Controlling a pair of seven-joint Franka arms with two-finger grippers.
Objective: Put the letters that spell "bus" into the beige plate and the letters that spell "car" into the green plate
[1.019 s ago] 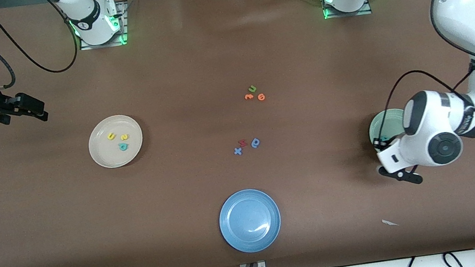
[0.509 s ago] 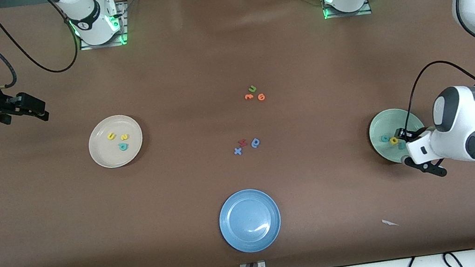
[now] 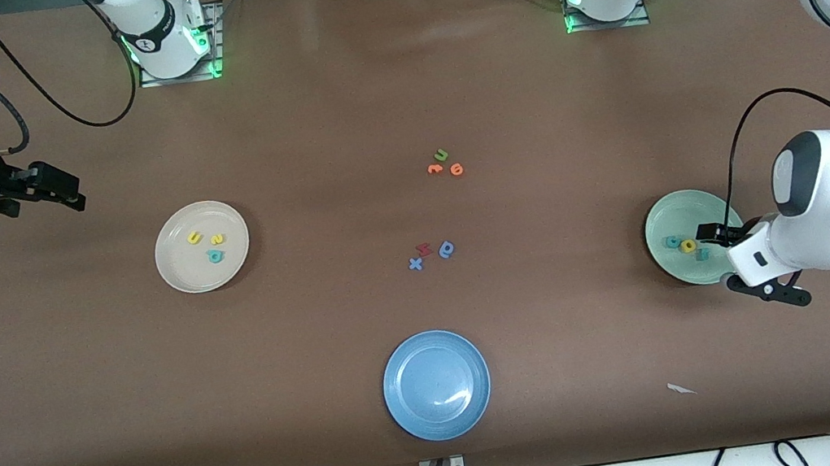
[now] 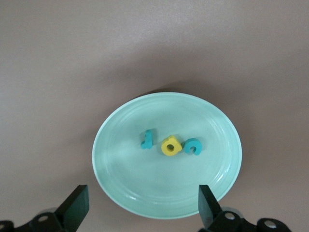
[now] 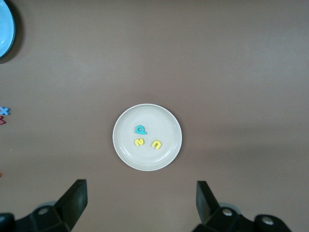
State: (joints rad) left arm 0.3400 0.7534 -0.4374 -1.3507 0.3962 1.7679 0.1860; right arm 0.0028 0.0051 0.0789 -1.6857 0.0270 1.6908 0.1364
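Note:
The green plate [image 3: 674, 214] [image 4: 145, 186] holds the letters that spell "car": a teal c [image 3: 670, 242] [image 4: 192, 146], a yellow a [image 3: 688, 246] [image 4: 171, 146] and a teal r [image 3: 702, 253] [image 4: 147, 139]. My left gripper [image 3: 719, 259] [image 4: 143, 203] hangs open and empty over the plate's rim at the left arm's end. The beige plate [image 3: 182, 272] [image 5: 154, 159] holds the letters that spell "bus": a yellow u [image 3: 194, 237] [image 5: 156, 144], a yellow s [image 3: 218, 238] [image 5: 139, 141] and a teal b [image 3: 215, 255] [image 5: 140, 129]. My right gripper [image 3: 73, 193] [image 5: 141, 200] waits open over bare table at the right arm's end.
A blue plate [image 3: 436, 384] [image 5: 4, 29] sits near the front camera's edge. Mid-table lie a green u with two orange letters [image 3: 442, 163], and a blue x, a red letter and a blue round-bowled letter [image 3: 430, 253]. A paper scrap [image 3: 681, 388] lies near the front edge.
My left gripper has opened and drawn back off the green plate toward its own end of the table, uncovering three letters in the plate. The right arm has not moved.

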